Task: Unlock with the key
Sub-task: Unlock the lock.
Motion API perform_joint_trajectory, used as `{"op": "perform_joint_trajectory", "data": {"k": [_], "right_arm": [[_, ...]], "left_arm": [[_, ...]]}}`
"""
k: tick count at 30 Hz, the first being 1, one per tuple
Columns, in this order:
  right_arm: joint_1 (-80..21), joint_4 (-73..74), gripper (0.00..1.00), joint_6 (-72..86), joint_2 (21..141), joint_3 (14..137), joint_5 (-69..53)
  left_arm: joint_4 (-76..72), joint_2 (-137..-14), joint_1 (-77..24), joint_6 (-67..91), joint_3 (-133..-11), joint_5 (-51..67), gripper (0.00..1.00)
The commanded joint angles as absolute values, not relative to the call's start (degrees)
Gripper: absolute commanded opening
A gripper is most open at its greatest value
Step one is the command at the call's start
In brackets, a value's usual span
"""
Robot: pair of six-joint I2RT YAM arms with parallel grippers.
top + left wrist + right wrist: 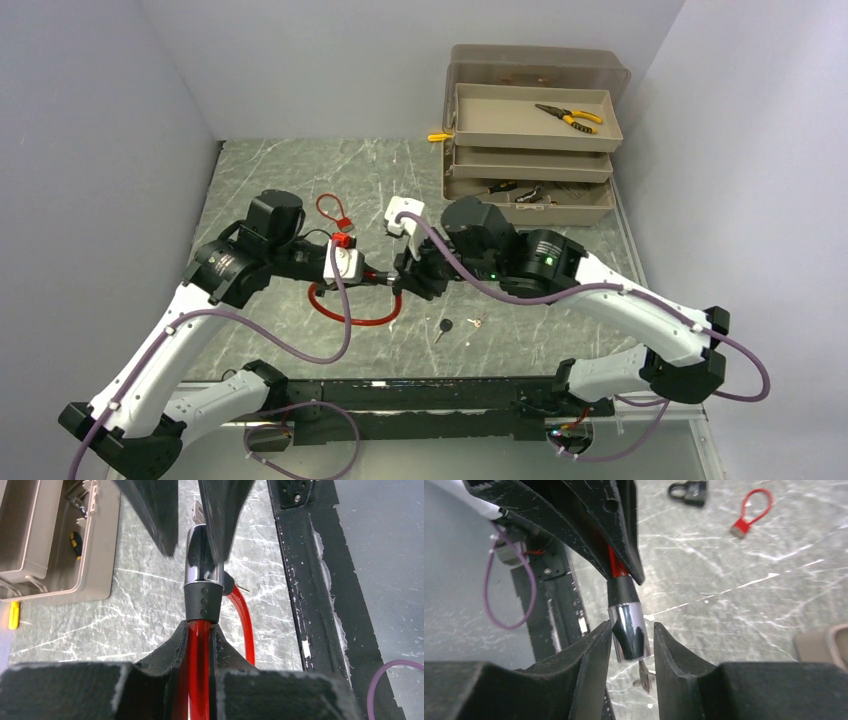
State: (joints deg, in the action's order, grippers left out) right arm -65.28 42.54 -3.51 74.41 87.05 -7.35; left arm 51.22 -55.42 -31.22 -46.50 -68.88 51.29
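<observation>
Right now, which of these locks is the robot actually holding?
The large red cable lock with the chrome end: the left gripper clamps its red cable. The small red loop lock and the black padlock lie untouched on the table.

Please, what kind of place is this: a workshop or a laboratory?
Probably a robot test bench in a laboratory: plain grey panels enclose a marble-patterned table, with a tiered toolbox and a red cable lock.

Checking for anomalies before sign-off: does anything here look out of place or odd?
A black-headed key and a small silver one lie loose on the table, away from the red cable lock. A yellow-handled tool lies outside the toolbox.
</observation>
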Motion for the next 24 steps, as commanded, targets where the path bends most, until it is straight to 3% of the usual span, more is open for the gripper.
{"op": "perform_joint_trajectory", "data": {"k": [1, 4, 11, 24], "right_arm": [[-64.4, 37.7, 0.36, -1.7, 66.6, 86.0, 1.4], [-64.0, 37.5, 0.29, -0.2, 64.0, 83.4, 6.5], [-62.3, 38.6, 0.00, 4.6, 62.0, 80.1, 18.5], [-62.1, 36.2, 0.00, 8.6, 67.9, 80.4, 18.2]], "left_arm": [[46.9, -53.8, -31.5, -41.8, -70.6, 49.5, 0.00], [46.3, -53.3, -31.5, -41.0, -70.1, 49.0, 0.00], [43.9, -52.0, -31.5, -37.8, -69.9, 47.4, 0.00], [41.1, -52.1, -31.5, -35.1, -70.1, 45.4, 0.00]]}}
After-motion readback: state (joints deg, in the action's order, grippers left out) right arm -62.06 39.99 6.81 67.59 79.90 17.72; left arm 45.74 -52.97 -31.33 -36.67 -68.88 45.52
